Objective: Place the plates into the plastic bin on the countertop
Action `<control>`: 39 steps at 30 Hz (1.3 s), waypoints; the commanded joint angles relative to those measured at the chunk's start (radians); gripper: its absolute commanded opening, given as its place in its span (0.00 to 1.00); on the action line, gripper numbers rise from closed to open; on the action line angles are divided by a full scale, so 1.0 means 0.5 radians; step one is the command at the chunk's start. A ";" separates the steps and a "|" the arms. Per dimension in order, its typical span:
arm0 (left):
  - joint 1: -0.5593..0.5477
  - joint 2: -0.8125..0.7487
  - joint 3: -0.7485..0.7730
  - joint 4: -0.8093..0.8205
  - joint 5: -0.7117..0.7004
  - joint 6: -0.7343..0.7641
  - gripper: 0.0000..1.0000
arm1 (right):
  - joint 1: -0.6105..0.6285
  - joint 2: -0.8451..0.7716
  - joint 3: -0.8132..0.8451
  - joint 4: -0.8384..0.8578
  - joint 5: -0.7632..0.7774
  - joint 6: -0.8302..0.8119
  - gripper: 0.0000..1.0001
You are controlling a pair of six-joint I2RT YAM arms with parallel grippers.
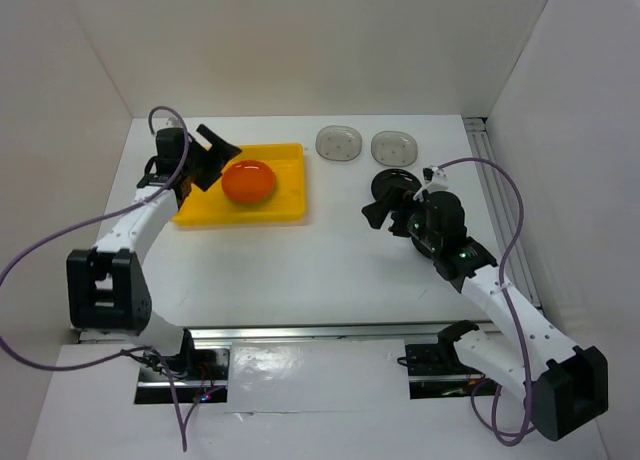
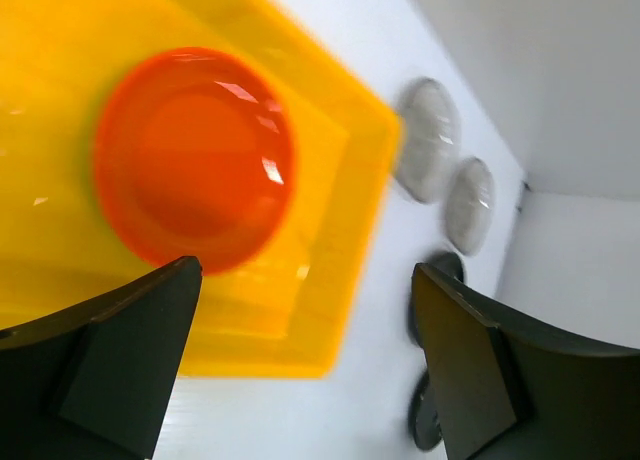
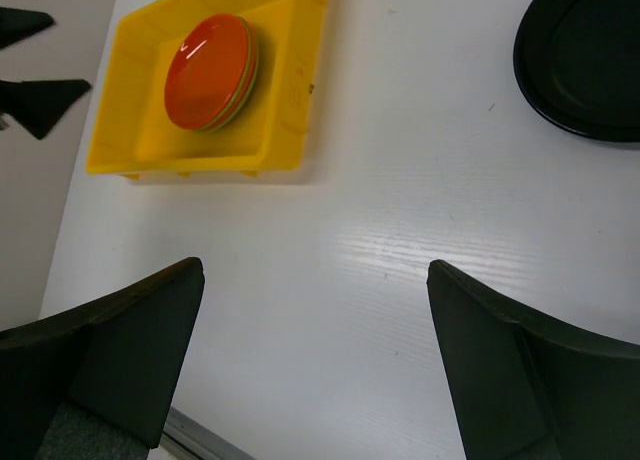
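The yellow plastic bin (image 1: pixel 290 202) sits at the back left of the white countertop (image 1: pixel 320 260). An orange plate (image 1: pixel 248 181) lies in it. In the right wrist view the orange plate (image 3: pixel 208 70) has a greenish edge showing under it. My left gripper (image 1: pixel 212 155) is open and empty, just above the bin's left part (image 2: pixel 330 180). Two grey oblong plates (image 1: pixel 339 143) (image 1: pixel 393 147) lie at the back. A black plate (image 1: pixel 392 183) lies right of centre. My right gripper (image 1: pixel 385 208) is open and empty, over bare table beside the black plate (image 3: pixel 585 60).
White walls close in the countertop at the back and on both sides. A metal rail (image 1: pixel 505 240) runs along the right edge. Bare tabletop lies between the bin and the black plate.
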 commanded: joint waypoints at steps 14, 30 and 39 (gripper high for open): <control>-1.251 0.306 0.251 0.600 -0.048 0.090 1.00 | -0.002 -0.521 0.658 -0.975 1.036 0.165 1.00; -1.405 1.552 1.330 0.561 -0.051 -0.061 0.95 | -0.002 -0.724 0.882 -1.067 0.804 -0.040 1.00; -1.384 1.733 1.417 0.502 -0.094 -0.159 0.85 | -0.002 -0.745 0.922 -1.089 0.779 -0.080 1.00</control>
